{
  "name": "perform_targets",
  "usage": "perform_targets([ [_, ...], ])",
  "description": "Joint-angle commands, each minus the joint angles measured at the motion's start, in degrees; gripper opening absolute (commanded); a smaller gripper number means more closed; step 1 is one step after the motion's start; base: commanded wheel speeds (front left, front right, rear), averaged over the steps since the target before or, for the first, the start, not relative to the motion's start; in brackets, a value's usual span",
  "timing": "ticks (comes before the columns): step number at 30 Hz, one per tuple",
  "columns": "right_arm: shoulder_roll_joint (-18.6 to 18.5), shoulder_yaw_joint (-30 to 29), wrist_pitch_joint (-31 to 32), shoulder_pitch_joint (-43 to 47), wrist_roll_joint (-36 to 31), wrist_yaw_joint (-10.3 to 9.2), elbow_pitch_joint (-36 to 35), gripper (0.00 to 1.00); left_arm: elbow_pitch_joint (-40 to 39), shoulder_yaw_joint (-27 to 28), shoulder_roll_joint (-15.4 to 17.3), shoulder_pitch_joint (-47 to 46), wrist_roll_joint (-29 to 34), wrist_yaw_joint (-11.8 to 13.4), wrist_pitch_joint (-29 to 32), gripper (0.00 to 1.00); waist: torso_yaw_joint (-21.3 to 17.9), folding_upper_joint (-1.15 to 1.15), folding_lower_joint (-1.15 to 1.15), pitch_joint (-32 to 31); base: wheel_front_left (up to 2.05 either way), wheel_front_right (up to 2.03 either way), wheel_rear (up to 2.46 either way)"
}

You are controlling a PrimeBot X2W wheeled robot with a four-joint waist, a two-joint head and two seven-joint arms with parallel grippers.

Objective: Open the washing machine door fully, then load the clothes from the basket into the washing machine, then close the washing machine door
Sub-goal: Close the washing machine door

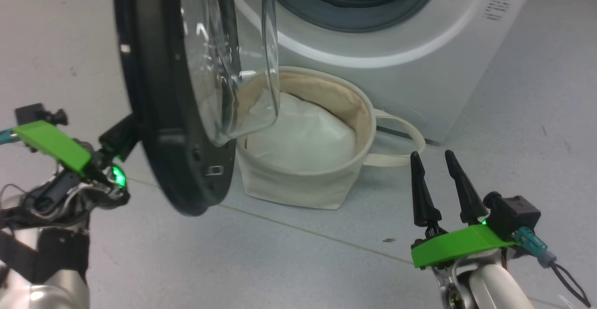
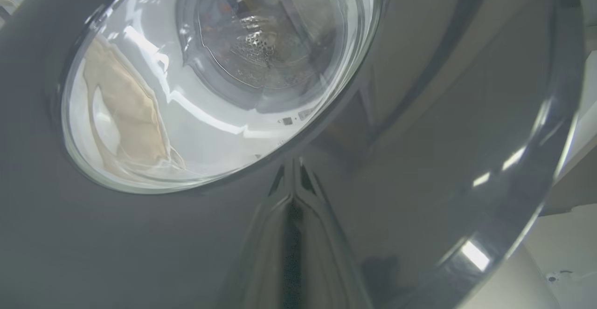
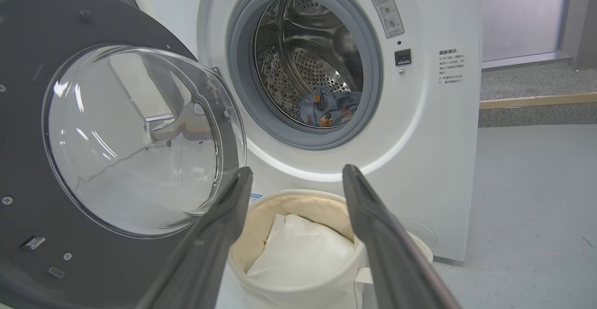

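Left gripper (image 1: 122, 136) sits behind the outer face of the washing machine door (image 1: 154, 90), fingers clenched. Right gripper (image 1: 432, 154) hovers low over the floor (image 1: 326, 262), fingers spread, nothing in them, aimed at the basket (image 1: 289, 188).

Basket is just in front of the washing machine (image 1: 419, 43), under the drum mouth, with a plain white bundle (image 1: 303, 136) inside. The clothes (image 3: 329, 108), blue with orange print, lie at the bottom of the drum (image 3: 303, 57), so loading looks done. Step in hand is probably closing the door.

Door orientation: round, so no real long axis. Its plane stands upright, swung well out from the washer front, free edge pointing toward the robot, glass bowl bulging toward the drum side, hinge at the left of the mouth in the right wrist view.

To do it well: push flat on the outer face near the free edge, follow the hinge arc, don't let the fingers skid on the gloss. Check that the lower rim and bowl clear the basket. Keep the right gripper out of the sweep. Push until it latches.
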Motion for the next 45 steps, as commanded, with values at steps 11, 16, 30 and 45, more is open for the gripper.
perform_targets([
  [11,0.13,1.16,-0.71,-0.60,0.84,0.01,-2.63,1.00,-8.63,-3.77,-5.44,1.69,-0.74,-0.42,2.26,0.00,-6.51,0.00,0.00,1.04,0.00,0.00,0.00],
  [16,0.13,0.83,-0.71,-1.43,1.01,0.01,-3.13,1.00,-6.99,-4.35,-7.33,0.27,-1.76,-0.42,-0.04,0.00,-10.76,0.00,0.00,2.48,0.00,0.00,0.00],
  [30,0.13,-0.54,-0.71,-3.17,2.97,0.01,-4.41,1.00,-1.47,-5.39,-8.16,-5.98,-0.88,-0.42,-4.60,0.00,-22.75,0.00,0.00,6.89,0.00,0.00,0.00],
  [45,0.13,-1.49,-0.71,-3.75,3.20,0.01,-4.86,1.00,-3.28,-8.15,-5.46,-4.74,5.05,-0.42,-8.07,0.00,-22.30,0.00,0.00,7.56,0.00,0.00,0.00],
])
